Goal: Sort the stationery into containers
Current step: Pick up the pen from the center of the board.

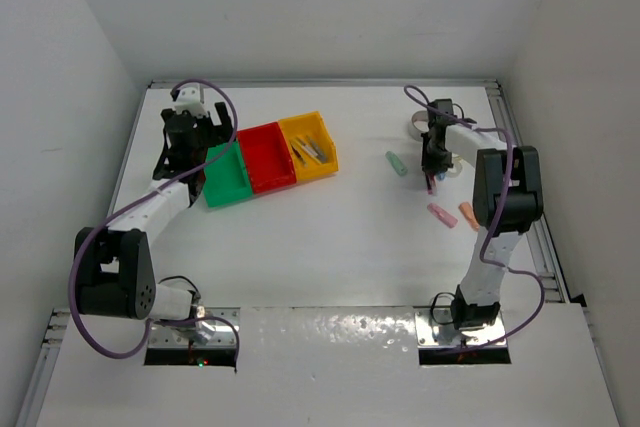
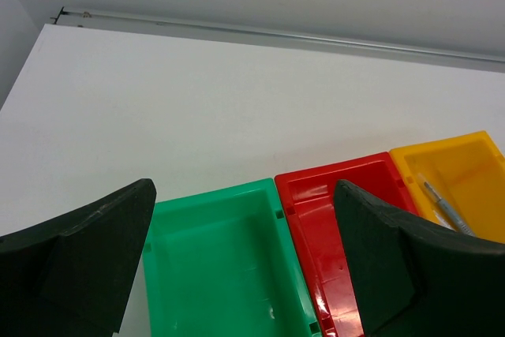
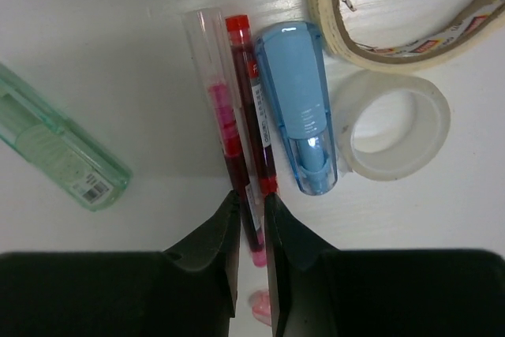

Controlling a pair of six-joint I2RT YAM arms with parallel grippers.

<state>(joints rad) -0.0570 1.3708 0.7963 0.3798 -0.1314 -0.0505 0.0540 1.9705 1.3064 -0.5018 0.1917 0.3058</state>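
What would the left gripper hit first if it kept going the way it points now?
Most likely the wall behind the table: the open left gripper points nearly level, so it would probably pass over the green bin and the table's far edge.

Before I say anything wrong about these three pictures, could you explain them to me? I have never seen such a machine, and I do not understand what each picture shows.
These are two robot arms fixed at the near edge of a white table. One picture looks down from above; the other two come from small cameras on each wrist, so the black shapes at the bottom are that arm's own fingers.

The left fingers stand wide open above the green bin, holding nothing. Beside it are the red bin and the yellow bin, which already has pens in it.

The right fingers are closed on a thin red pen. Around it lie a clear pink pen, a blue stick, a pale green stick, a clear tape roll and a tan tape roll. From above, two more short sticks, pink and orange, lie nearer the arm.
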